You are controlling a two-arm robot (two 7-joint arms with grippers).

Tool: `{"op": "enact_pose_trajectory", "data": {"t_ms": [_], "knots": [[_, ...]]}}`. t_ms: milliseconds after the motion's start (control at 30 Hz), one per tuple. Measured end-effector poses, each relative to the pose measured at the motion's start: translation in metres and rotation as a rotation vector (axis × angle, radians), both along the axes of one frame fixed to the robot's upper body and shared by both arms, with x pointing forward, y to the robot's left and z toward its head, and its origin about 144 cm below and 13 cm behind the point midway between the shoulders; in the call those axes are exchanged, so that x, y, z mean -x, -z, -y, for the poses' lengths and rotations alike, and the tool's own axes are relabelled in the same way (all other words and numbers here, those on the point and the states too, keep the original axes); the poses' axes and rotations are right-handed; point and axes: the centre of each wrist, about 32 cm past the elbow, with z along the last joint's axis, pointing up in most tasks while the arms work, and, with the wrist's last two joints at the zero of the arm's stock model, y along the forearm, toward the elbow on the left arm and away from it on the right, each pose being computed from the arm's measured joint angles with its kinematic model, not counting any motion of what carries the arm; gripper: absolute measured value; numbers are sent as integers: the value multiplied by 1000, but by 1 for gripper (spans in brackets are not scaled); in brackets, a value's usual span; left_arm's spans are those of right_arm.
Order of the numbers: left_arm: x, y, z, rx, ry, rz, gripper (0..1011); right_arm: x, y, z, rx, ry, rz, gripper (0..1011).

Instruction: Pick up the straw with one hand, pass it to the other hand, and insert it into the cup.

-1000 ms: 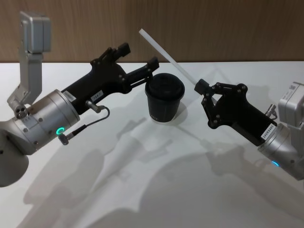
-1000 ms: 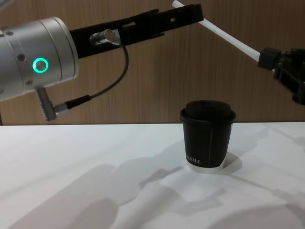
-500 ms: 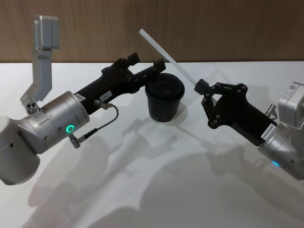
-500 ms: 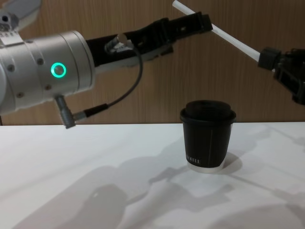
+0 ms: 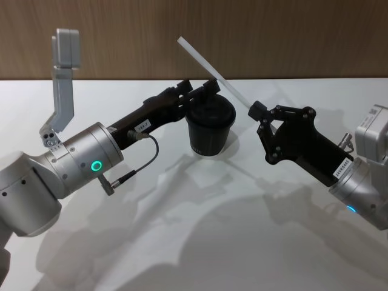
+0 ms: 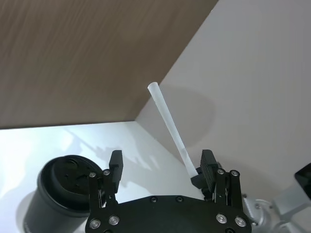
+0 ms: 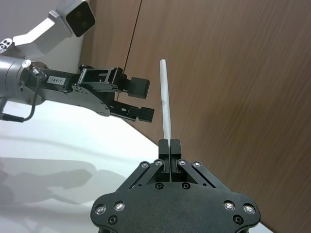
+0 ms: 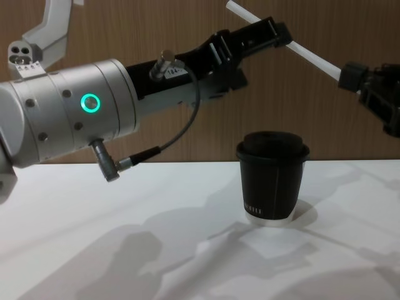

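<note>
The white straw (image 5: 200, 59) slants up in the air over the table, and my right gripper (image 5: 253, 110), short and blocky, is shut on its lower end (image 7: 166, 104). The black ribbed cup (image 5: 210, 124) with its domed lid stands on the table below and between the arms (image 8: 272, 178). My left gripper (image 5: 200, 88), long and slim on a silver cylinder with a green ring, reaches over the cup with its jaws open. Its fingertips (image 6: 208, 160) sit right beside the straw's (image 6: 170, 124) middle; I cannot tell whether they touch it.
The white table (image 5: 194, 230) stretches out in front of the cup. A wooden wall (image 5: 291, 36) closes off the back. A thin grey cable (image 8: 181, 134) loops under the left wrist.
My left arm has swung forward and to the right, bringing its open fingers over the cup to the straw. The right gripper and the straw have stayed still.
</note>
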Motion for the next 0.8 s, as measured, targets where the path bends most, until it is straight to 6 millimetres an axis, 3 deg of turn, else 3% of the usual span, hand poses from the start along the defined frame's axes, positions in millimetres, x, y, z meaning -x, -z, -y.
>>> {"op": "enact_pose_trajectory", "data": {"t_ms": [800], "knots": [[-11,7,5,155,84,-71,1003,0,0,0,0,0,0,18]]}}
